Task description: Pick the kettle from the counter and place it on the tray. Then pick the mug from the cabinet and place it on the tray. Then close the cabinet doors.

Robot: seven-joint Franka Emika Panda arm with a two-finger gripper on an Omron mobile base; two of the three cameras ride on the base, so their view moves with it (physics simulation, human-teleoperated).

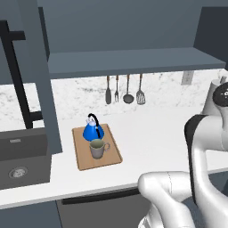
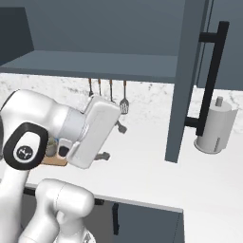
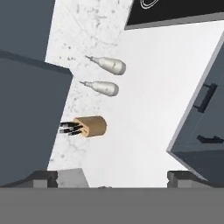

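The blue kettle (image 1: pixel 93 130) stands at the back of the wooden tray (image 1: pixel 111 156) on the white counter (image 1: pixel 151 129). The grey-beige mug (image 1: pixel 98 148) sits on the tray just in front of the kettle. The cabinet (image 1: pixel 133 62) is open above. Its left door (image 1: pixel 40 75) swings out over the counter in the left base view, and its right door (image 2: pixel 186 80) hangs open in the right base view. My gripper (image 2: pixel 111 141) is up over the counter, right of the tray. It stands open (image 3: pixel 113 179) with nothing between its fingers.
Utensils (image 1: pixel 124 91) hang on the backsplash behind the tray. A sink (image 1: pixel 20 167) lies left of the tray. A paper towel roll (image 2: pixel 213 126) stands past the right door. A knife block (image 3: pixel 89 126), two shakers (image 3: pixel 111 65) and a black cooktop (image 3: pixel 175 11) lie beyond the hand.
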